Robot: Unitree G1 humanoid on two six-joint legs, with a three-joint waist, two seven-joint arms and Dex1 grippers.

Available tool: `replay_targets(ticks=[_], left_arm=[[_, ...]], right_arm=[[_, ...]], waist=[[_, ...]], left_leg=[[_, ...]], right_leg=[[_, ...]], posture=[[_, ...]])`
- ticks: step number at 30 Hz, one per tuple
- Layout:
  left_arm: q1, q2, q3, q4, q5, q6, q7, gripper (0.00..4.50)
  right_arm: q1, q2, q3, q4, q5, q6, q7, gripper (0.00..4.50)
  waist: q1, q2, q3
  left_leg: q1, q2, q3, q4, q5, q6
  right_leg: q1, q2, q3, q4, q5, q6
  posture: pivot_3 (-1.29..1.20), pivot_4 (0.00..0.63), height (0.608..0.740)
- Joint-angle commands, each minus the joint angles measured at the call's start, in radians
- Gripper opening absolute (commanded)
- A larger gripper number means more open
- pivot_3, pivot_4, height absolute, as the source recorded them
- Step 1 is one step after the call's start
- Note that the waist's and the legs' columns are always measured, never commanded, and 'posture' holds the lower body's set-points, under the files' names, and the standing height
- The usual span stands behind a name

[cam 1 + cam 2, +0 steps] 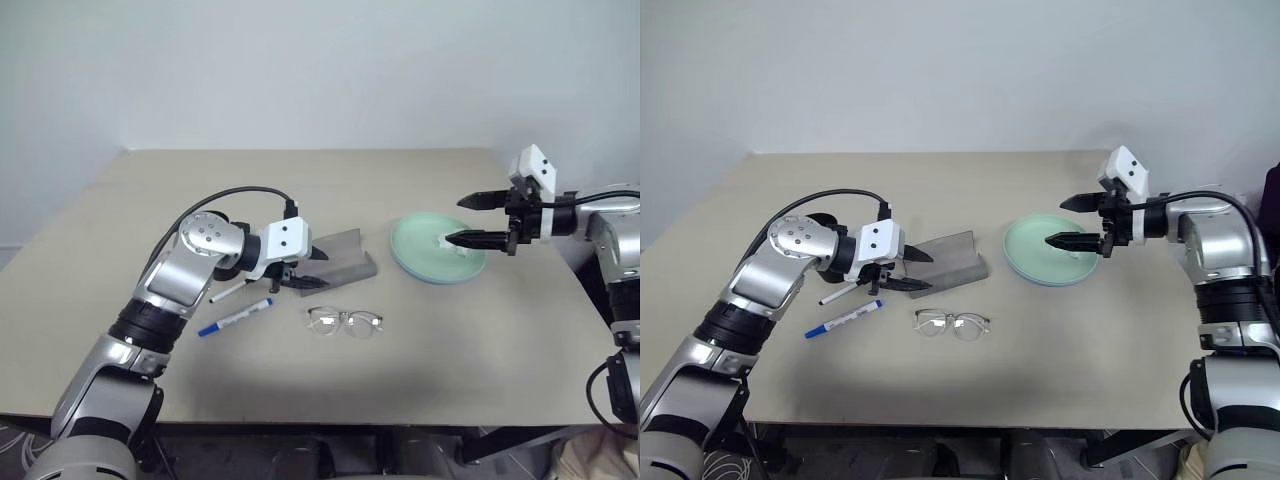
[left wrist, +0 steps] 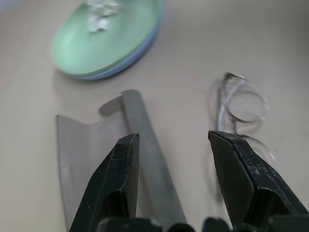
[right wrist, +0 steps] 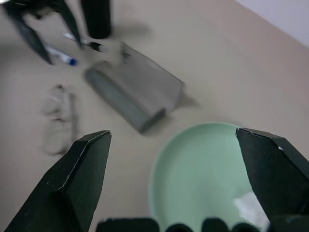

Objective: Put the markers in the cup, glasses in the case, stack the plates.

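Observation:
The mint green plate (image 1: 425,240) lies on the light blue plate (image 2: 126,66), whose rim shows beneath it, at the table's right. My right gripper (image 1: 478,219) hangs open just above their right side. The grey case (image 1: 345,255) lies open at mid-table. My left gripper (image 1: 306,270) is open at the case's left end, with nothing held. The glasses (image 1: 345,322) lie in front of the case. The blue-capped marker (image 1: 235,317) and the black-tipped marker (image 1: 228,292) lie left of the glasses, partly under my left arm. The black cup (image 3: 95,17) stands behind that arm.
A crumpled white tissue (image 1: 450,246) sits on the green plate. The tan table (image 1: 300,190) ends close to the plates on the right, and its front edge runs a little below the glasses.

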Motion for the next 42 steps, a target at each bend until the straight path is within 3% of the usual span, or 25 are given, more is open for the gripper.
replay_targets(ticks=[1,15,42], left_arm=[[-0.068,-0.015,-0.042,0.018,0.045,-0.019,-0.068,2.34],[-0.127,-0.179,-0.17,0.126,0.175,-0.095,-0.105,2.34],[-0.092,-0.237,-0.187,0.178,0.271,-0.118,-0.063,2.34]], right_arm=[[0.018,-0.025,-0.026,-0.086,0.051,0.036,0.026,4.47],[0.11,-0.061,-0.03,-0.205,0.074,0.081,-0.017,4.47],[0.229,-0.09,-0.071,-0.333,0.133,0.147,-0.12,4.47]], waist=[[0.0,0.0,0.0],[0.011,-0.001,0.001],[0.025,-0.001,0.001]], left_leg=[[0.0,0.0,0.0,0.001,-0.001,0.001],[-0.005,0.0,-0.002,0.007,-0.004,0.006],[-0.015,0.0,-0.005,0.02,-0.008,0.012]], right_leg=[[0.0,0.0,0.0,0.0,0.0,0.0],[-0.002,0.0,0.001,0.0,0.0,0.0],[-0.004,-0.001,-0.002,0.0,0.002,0.004]], posture=[[0.0,0.0,0.732],[0.0,0.0,0.732],[0.0,0.0,0.732]])
